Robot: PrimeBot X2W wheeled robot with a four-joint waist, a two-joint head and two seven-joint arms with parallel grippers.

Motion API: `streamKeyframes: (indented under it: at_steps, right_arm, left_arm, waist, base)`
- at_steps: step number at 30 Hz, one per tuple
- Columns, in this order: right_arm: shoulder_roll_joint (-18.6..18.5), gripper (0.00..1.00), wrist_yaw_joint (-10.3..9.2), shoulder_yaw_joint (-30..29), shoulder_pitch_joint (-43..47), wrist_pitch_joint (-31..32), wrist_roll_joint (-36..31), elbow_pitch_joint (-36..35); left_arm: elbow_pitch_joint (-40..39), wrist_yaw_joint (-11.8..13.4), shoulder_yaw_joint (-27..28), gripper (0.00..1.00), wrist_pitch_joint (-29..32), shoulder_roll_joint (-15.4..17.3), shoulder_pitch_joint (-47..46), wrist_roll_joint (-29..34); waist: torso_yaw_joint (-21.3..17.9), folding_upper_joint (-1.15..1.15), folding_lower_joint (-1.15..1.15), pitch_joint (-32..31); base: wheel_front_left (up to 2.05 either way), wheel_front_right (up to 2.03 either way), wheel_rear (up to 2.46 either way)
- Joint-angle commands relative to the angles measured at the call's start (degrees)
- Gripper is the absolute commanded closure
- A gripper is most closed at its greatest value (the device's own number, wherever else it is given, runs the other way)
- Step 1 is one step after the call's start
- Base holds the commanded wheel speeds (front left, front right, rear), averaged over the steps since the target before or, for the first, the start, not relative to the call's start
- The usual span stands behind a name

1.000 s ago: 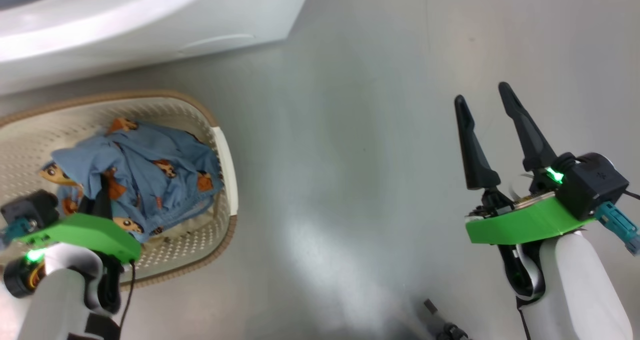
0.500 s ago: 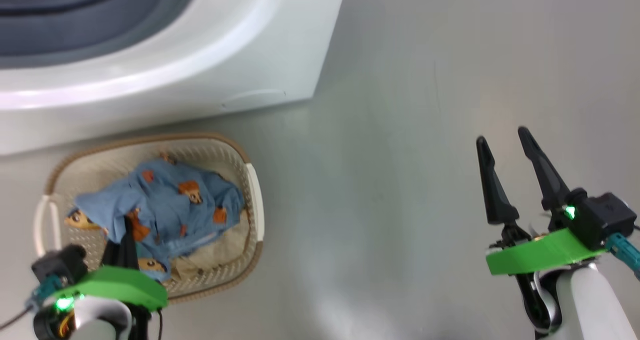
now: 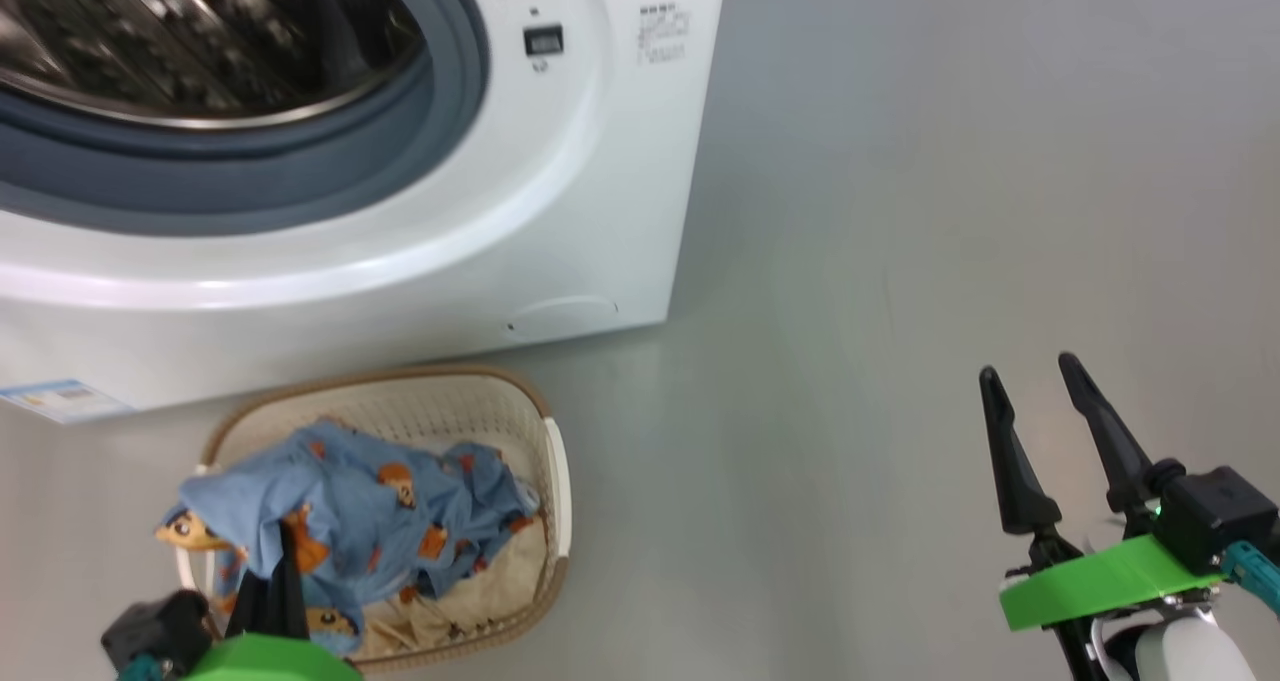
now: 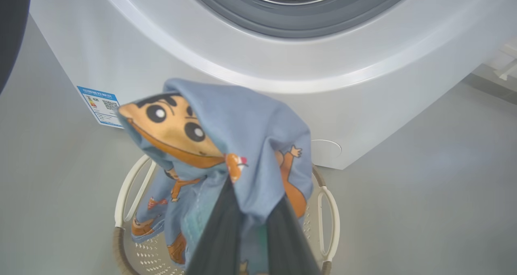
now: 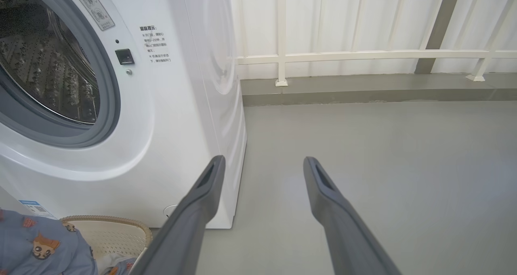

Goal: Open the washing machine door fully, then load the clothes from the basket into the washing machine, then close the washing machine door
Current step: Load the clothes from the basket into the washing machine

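Note:
The washing machine point(image 3: 560, 191) stands at the upper left, its steel drum point(image 3: 190, 41) uncovered. A glossy black curved edge point(image 4: 12, 24) in the left wrist view's corner looks like the door's rim. Below the washer sits the cream basket point(image 3: 555, 481), holding the light blue printed garment point(image 3: 400, 501) over cream cloth point(image 3: 500, 571). My left gripper point(image 3: 280, 571) is shut on the blue garment point(image 4: 242, 125), which drapes over its fingertips point(image 4: 252, 194) above the basket point(image 4: 329, 210). My right gripper point(image 3: 1027, 366) hangs open and empty over bare floor at the right point(image 5: 263, 162).
A blue label sticker point(image 3: 60, 398) marks the washer's lower left front. Grey floor point(image 3: 900, 211) stretches to the washer's right. A white railing and a low kerb point(image 5: 363, 57) run along the far wall behind it.
The head camera has tilted up, bringing the washer's drum into view and sliding the basket down the picture. My left gripper stays shut on the blue garment. The right gripper stays open.

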Motion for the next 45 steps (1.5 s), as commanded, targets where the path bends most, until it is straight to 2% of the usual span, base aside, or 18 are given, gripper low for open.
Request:
streamKeyframes:
  at_steps: [1,14,26,45]
  right_arm:
    - [-0.8,0.0,0.09,0.9,1.1,-0.3,0.4,-1.1]
    - [-1.9,0.0,0.09,0.6,4.9,-0.3,0.8,-0.5]
    - [-2.3,0.0,0.09,0.5,6.9,-0.3,1.2,-0.7]
    - [-2.1,0.0,0.09,0.1,7.3,-0.3,1.3,-0.9]
  left_arm:
    - [-2.3,0.5,1.8,1.0,-0.7,0.7,1.4,0.6]
    - [-11.7,2.1,1.6,1.0,-0.8,0.1,8.4,3.0]
    - [-19.4,2.8,0.5,1.0,-0.8,0.0,12.3,4.6]
    - [-22.8,3.2,-0.7,1.0,-0.8,0.0,13.9,5.4]
  waist:
    - [1.3,0.0,0.0,-3.7]
    - [1.7,0.0,0.0,-10.0]
    - [1.8,0.0,0.0,-12.4]
    - [2.5,0.0,0.0,-13.0]
  base:
    - [0.0,0.0,0.0]
    - [0.0,0.0,0.0]
    - [0.0,0.0,0.0]
    - [0.0,0.0,0.0]
